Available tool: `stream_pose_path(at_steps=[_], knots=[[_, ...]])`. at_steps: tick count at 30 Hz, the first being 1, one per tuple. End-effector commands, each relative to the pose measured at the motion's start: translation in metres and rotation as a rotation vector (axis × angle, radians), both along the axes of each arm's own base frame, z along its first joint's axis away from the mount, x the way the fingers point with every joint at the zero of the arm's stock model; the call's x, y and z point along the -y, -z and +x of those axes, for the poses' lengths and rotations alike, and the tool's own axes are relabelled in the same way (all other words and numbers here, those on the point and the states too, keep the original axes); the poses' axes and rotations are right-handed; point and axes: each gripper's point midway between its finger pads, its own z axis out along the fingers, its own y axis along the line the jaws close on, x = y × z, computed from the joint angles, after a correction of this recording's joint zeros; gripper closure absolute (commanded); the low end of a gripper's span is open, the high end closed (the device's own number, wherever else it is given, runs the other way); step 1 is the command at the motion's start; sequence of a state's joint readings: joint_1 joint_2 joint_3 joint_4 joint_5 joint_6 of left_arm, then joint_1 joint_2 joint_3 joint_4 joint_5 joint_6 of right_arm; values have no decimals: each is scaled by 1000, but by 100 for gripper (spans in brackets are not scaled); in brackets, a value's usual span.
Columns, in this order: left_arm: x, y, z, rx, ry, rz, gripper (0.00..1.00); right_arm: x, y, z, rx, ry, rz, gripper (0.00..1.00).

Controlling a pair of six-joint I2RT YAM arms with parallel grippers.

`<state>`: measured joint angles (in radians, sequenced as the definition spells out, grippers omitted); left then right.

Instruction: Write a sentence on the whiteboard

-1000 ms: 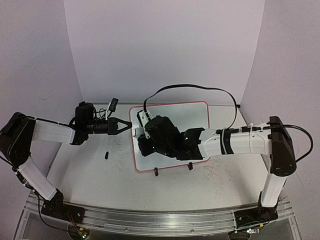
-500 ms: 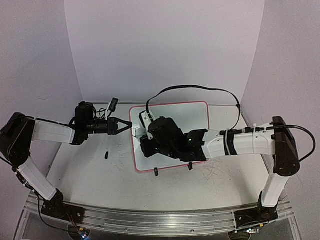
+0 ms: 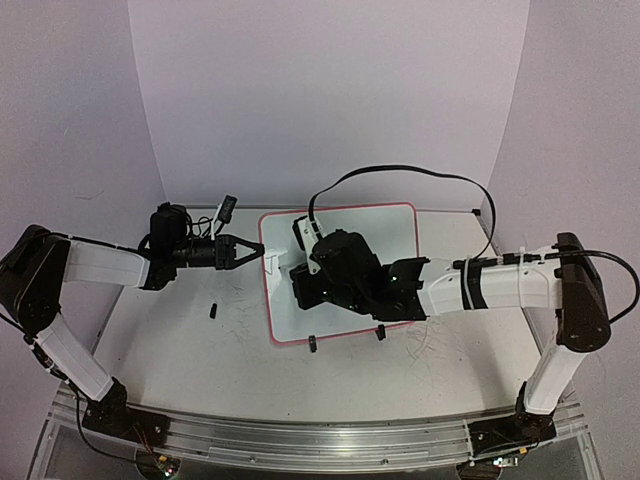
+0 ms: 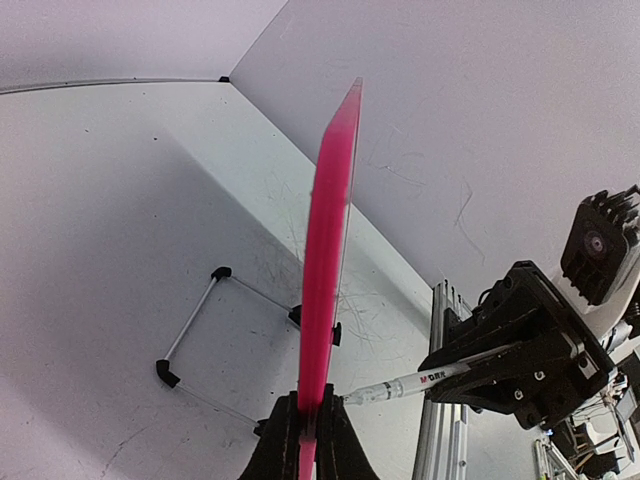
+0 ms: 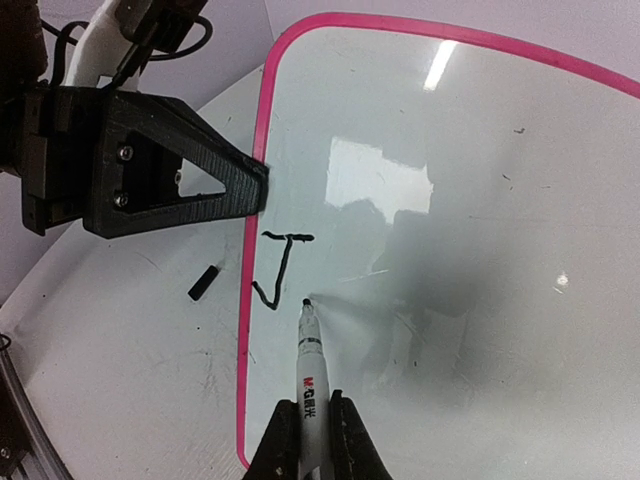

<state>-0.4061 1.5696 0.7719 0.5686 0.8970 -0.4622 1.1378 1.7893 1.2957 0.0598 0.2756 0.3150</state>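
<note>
Two arms here, both busy with the same whiteboard (image 3: 385, 232). It sits near the middle of the white surface (image 3: 180, 350), a bit toward the back, propped on its two little black clip feet (image 3: 313, 345), which are along its near edge in the top view.

Left hand (image 4: 308, 425) comes in from the left side and is clamped shut on the board's left rim. From the left wrist camera you're looking at the pink rim edge-on, with a finger on each side of it (no gap that I can see).

Right hand (image 5: 308, 440) reaches across from the right and hangs over the left part of the board. Its fingers are pinched around a white marker (image 5: 309, 370) with a black tip, held low on the barrel, tip pointing at the board face. The tip sits in the middle left area of the board, not far in from the left rim. Honestly can't tell whether it's actually touching the board or just off it.

On the board itself there's one black mark (image 5: 283, 265) so far: a short bar on top, a line running down from it and a little hook at the bottom, kind of a "J" shape. The marker tip is just beside the bottom of that hook, on its right.

One small black piece (image 3: 213, 309) lies on the surface left of the board, apart from it and below the left hand in the top view. Too small to tell what it is.
</note>
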Motion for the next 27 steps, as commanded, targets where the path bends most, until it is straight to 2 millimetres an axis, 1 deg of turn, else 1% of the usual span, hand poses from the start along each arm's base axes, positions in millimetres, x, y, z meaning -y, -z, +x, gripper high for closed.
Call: stream_pose_path(at_steps=[1,12,21,27], knots=[[2,-39,-4,100,27,-57,100,-9,-24,7,43,12,59,100],[2,-39,-4,100,28,-57,100,-11,-23,13,55,35,50,100],[2,-39,-4,102,30,-57,100,-13,-16,13,40,35,32,100],[2,-40,-5,102,30,-57,100,-11,-10,11,24,35,25,100]])
